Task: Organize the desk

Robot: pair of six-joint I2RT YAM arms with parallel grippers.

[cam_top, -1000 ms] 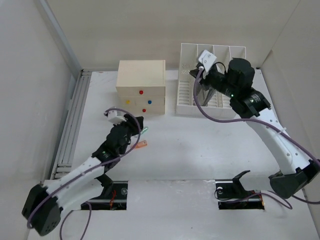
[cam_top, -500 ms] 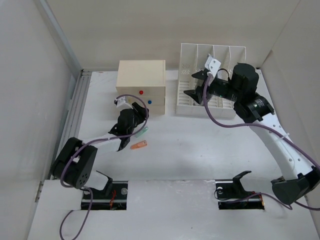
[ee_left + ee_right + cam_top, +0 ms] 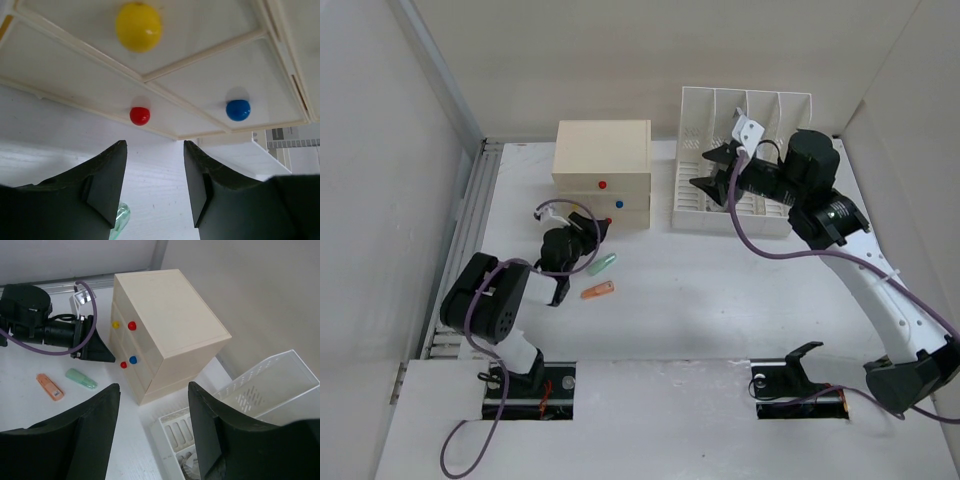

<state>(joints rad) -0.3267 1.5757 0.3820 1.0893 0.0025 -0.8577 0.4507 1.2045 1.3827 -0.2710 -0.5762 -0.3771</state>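
Note:
The white desk [image 3: 720, 300] carries a cream three-drawer box [image 3: 602, 150] and a white slotted file rack [image 3: 745, 110]. My left gripper [image 3: 588, 232] is low on the desk in front of the box, open with nothing between its fingers. In the left wrist view it [image 3: 154, 150] faces the yellow knob [image 3: 138, 26], red knob [image 3: 139, 115] and blue knob [image 3: 237, 110]. A green stick [image 3: 603, 263] lies just beside it, an orange stick [image 3: 597, 291] a little nearer. My right gripper [image 3: 708, 168] hangs open and empty over the rack's left front corner.
A ribbed metal rail [image 3: 460, 260] runs along the desk's left edge, and white panels wall it in. The right wrist view shows the box [image 3: 165, 310], the rack [image 3: 270, 385], the green stick [image 3: 81, 378] and the orange stick [image 3: 50, 386].
The right gripper shifted a little sideways over the file rack and opened. The left arm folded back, its gripper moving closer to the drawer fronts and opening slightly. Both sticks stayed put.

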